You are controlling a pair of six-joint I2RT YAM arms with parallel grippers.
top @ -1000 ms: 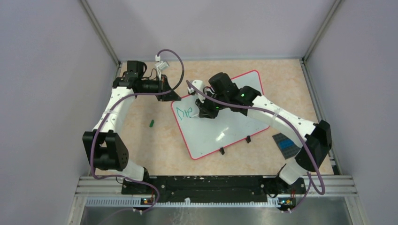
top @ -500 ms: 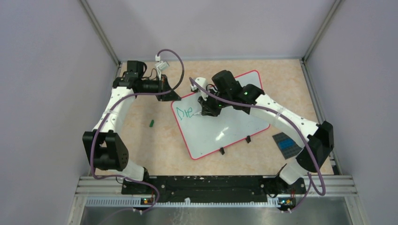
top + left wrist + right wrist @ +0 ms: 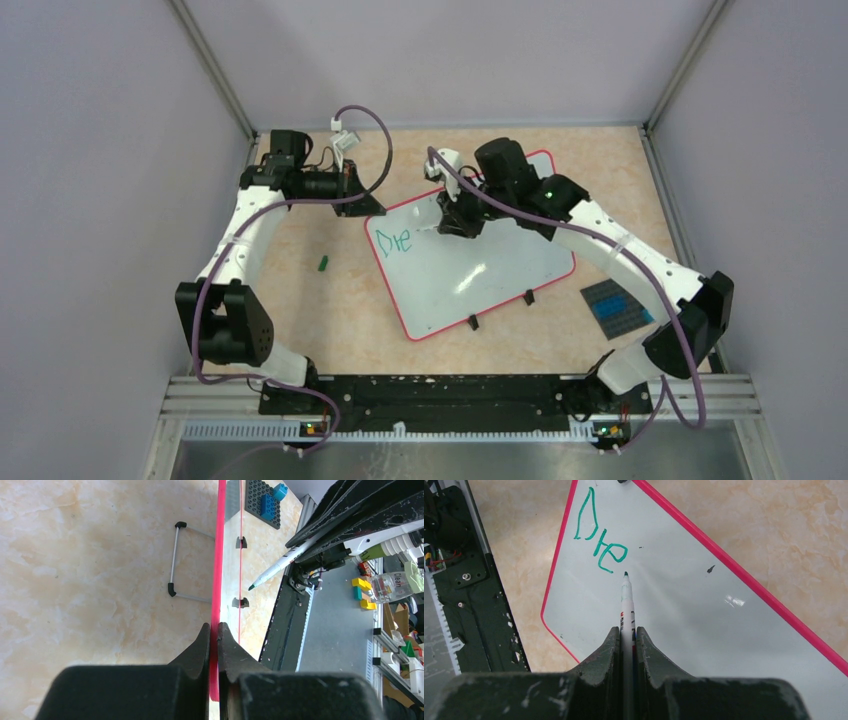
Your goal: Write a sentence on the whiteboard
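Note:
The whiteboard (image 3: 485, 270), white with a thin red rim, lies tilted on the table. Green letters "Die" (image 3: 599, 542) stand near its left corner. My left gripper (image 3: 366, 206) is shut on the board's red rim (image 3: 218, 555) at the far left corner; in the left wrist view the rim runs between my left gripper (image 3: 214, 628) fingers. My right gripper (image 3: 452, 222) is shut on a white marker (image 3: 626, 602). The marker's green tip points just right of the "e" and, in the left wrist view, the marker (image 3: 280, 562) looks slightly off the surface.
A small green cap (image 3: 323, 264) lies on the table left of the board. A dark grey studded plate (image 3: 615, 305) with blue bricks sits at the right. Two black feet (image 3: 472, 322) stick out at the board's near edge. Enclosure walls stand on three sides.
My right arm has risen a little and shifted slightly to the right, keeping the marker close to the finished "e". The left gripper and the board have stayed put.

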